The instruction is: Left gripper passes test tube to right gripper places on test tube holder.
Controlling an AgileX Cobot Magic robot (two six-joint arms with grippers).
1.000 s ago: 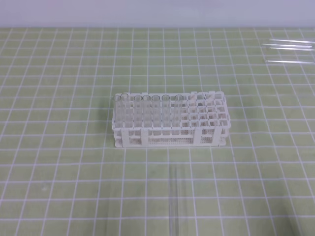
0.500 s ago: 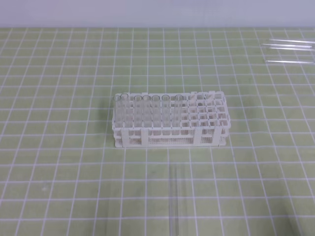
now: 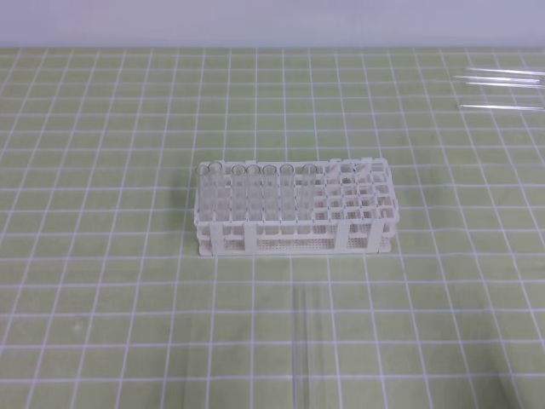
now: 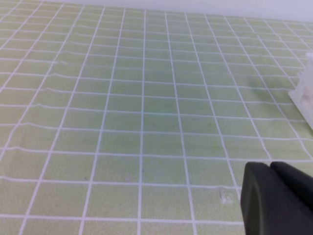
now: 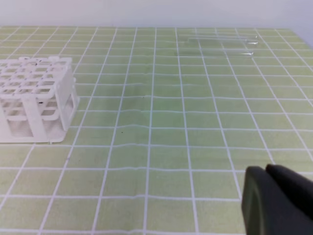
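The white test tube holder (image 3: 294, 207) stands mid-mat in the high view, with several clear tubes upright in its left half. A clear test tube (image 3: 300, 351) lies on the green grid mat in front of it, pointing toward the near edge. Neither arm shows in the high view. The left gripper (image 4: 269, 167) appears at the lower right of its wrist view, black fingers pressed together and holding nothing, with the holder's corner (image 4: 305, 94) at the right edge. The right gripper (image 5: 265, 171) is likewise shut and empty, and the holder (image 5: 35, 98) stands to its left.
A few more clear tubes (image 3: 501, 85) lie side by side at the mat's back right corner, also visible as tubes (image 5: 222, 41) far off in the right wrist view. The green mat (image 3: 102, 256) with white grid lines covers the table up to the pale back wall.
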